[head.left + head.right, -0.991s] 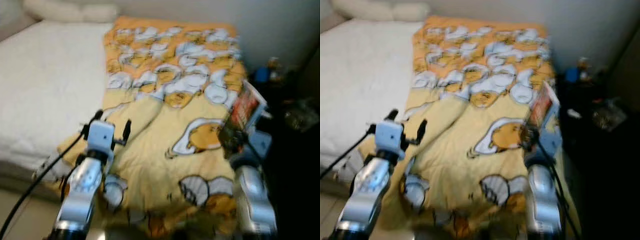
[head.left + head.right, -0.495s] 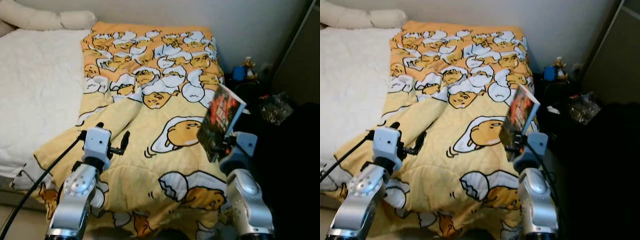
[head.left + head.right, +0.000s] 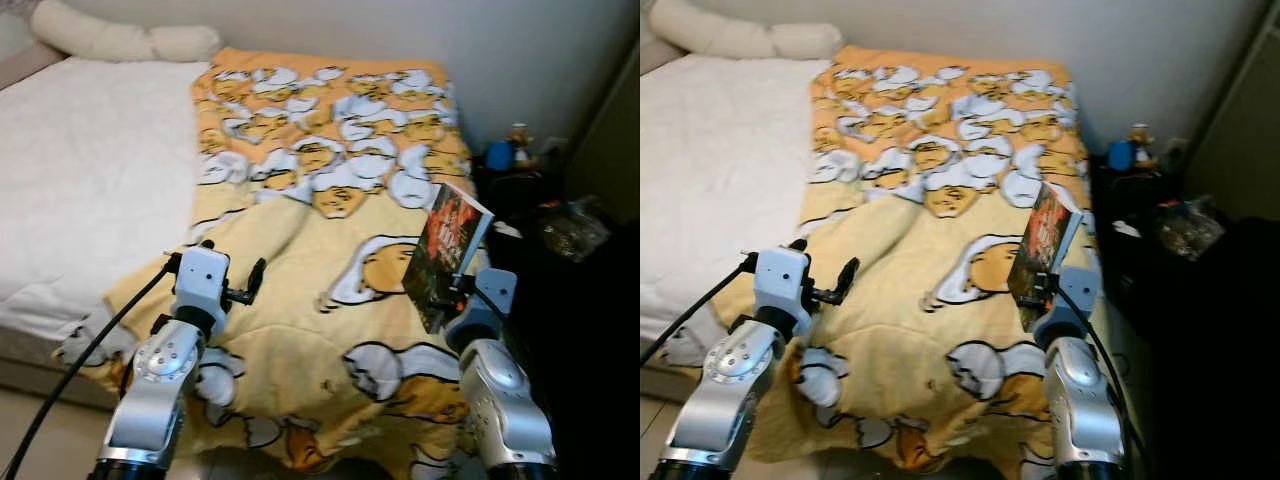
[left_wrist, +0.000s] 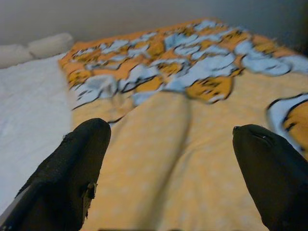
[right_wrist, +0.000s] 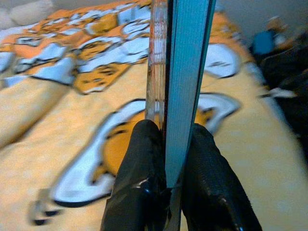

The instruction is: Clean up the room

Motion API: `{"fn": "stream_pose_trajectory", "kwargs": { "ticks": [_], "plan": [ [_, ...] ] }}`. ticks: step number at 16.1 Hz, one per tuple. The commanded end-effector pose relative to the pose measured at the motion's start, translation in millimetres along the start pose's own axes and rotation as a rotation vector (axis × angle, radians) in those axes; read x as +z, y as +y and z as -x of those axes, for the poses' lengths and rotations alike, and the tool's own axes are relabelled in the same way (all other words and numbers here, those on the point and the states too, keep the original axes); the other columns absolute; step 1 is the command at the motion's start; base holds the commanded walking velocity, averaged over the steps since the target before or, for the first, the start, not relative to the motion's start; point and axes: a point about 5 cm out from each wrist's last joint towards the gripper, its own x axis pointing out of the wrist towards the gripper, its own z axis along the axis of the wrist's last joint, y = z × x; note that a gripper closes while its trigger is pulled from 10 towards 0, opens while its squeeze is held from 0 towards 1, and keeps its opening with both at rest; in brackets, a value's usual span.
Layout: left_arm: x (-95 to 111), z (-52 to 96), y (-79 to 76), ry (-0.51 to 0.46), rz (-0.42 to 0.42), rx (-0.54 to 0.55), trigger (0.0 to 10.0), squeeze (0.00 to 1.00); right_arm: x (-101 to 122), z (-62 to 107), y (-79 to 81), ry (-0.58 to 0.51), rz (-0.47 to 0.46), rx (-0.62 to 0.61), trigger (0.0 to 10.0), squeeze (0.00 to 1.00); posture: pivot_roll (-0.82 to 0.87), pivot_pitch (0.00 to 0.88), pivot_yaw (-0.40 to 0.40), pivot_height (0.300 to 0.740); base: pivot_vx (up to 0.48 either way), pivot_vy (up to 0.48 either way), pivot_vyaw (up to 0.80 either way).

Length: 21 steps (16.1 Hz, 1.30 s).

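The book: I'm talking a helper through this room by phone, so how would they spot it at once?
Start at the bed and its yellow blanket printed with cartoon eggs. Above the blanket's right edge, the right gripper pinches a thin book upright. Its dark red cover stands on edge in the air, the one item not lying flat.

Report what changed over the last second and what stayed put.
The camera and both grippers shifted and the blur cleared; nothing on the bed moved. The right gripper still clamps the book upright over the yellow blanket. The left gripper stays open and empty above it.
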Motion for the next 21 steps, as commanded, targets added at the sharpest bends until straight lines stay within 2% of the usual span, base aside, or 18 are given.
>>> {"fn": "stream_pose_trajectory", "kwargs": {
  "ticks": [1,3,6,8,16,21],
  "plan": [
    [0.0,1.1,2.7,0.007,-0.015,0.004,10.0,0.0,9.0,-4.2,7.2,-0.028,-0.027,0.032,10.0,0.0,0.04,0.005,0.013,0.74,0.0,0.379,0.0],
    [0.2,0.5,3.1,0.011,-0.016,0.001,10.0,0.0,9.8,-5.9,7.0,-0.019,-0.026,0.025,10.0,0.0,0.04,0.009,0.009,0.74,0.0,0.386,0.0],
    [2.3,-2.5,2.8,0.012,-0.02,-0.004,10.0,0.0,14.0,-8.6,7.8,-0.023,-0.027,0.018,10.0,0.0,0.03,0.016,0.002,0.74,0.0,0.387,-0.8],
    [3.2,-3.8,3.1,0.013,-0.033,-0.018,10.0,0.0,16.2,-11.5,8.6,-0.031,0.012,0.009,10.0,0.0,0.04,0.021,0.005,0.74,0.0,0.388,-0.48],
    [3.2,-3.6,2.4,0.021,-0.035,-0.014,10.0,0.0,15.6,-9.0,15.0,-0.034,0.015,0.042,10.0,0.0,0.04,0.025,-0.004,0.74,0.0,0.39,-0.46],
    [2.6,-3.1,4.1,0.028,-0.04,-0.012,10.0,0.0,17.6,-10.0,14.4,-0.039,0.026,0.034,10.0,0.0,0.04,0.028,-0.003,0.74,0.0,0.388,0.0]
  ]
}}
